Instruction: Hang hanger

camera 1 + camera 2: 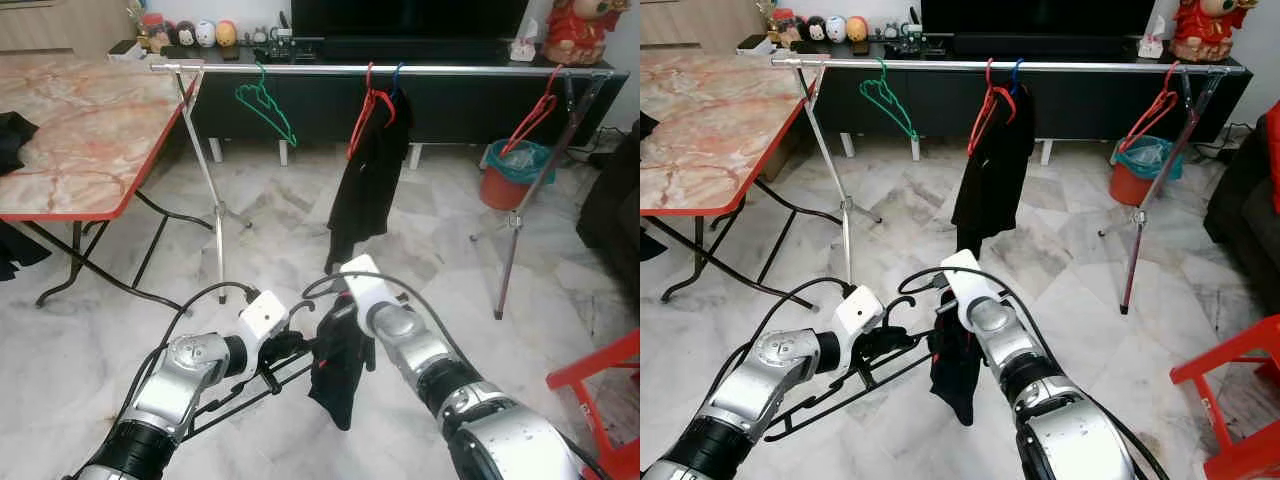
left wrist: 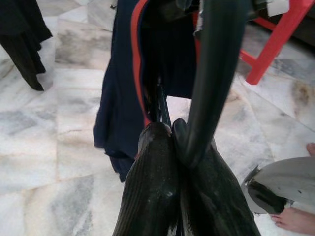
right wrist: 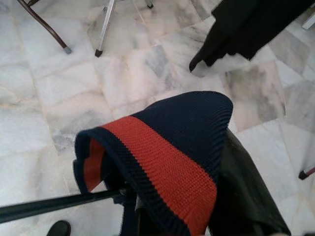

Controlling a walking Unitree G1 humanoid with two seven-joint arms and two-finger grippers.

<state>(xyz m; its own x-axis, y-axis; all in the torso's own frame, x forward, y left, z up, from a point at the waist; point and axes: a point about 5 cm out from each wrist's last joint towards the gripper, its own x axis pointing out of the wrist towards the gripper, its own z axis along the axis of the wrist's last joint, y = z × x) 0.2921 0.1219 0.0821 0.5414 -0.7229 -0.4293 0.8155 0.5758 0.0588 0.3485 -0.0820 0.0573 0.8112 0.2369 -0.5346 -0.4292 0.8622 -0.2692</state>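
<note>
Hanger (image 1: 855,385) of black plastic hangs low between the two arms, above the marble floor (image 1: 90,350), with a dark blue garment (image 1: 338,375) draped on it. The left gripper (image 2: 172,135) has its two black fingers (image 2: 152,187) pressed together on the hanger; in the left wrist view the bar runs out from between the tips. The right gripper (image 1: 945,325) is at the edge of the garment, by one end of the hanger. In the right wrist view the knitted cloth with its red band (image 3: 162,162) lies over the fingers, so I cannot tell whether they are closed or released.

The hanger looks light and stiff, but its plastic is smooth, so it can turn or slide in a pinch grip. The garment is soft and limp — it hangs down on one side, and I judge it can slip off if the hanger tilts too much. The weight is small, but not balanced.

The best place to hold seems to be the neck just under the hook (the hook itself must remain free for the rail). A grip far out on the bar gives little control of the hook.

The clothes rail (image 1: 450,70) stands well ahead, in front of the dark cabinet (image 1: 450,105). It carries a green hanger (image 1: 266,105), a red hanger (image 1: 532,117) and a black garment (image 1: 365,175) on a red and a blue hanger. Between the green hanger and the black garment the rail is bare — a good place for the hook, in my judgement.
</note>
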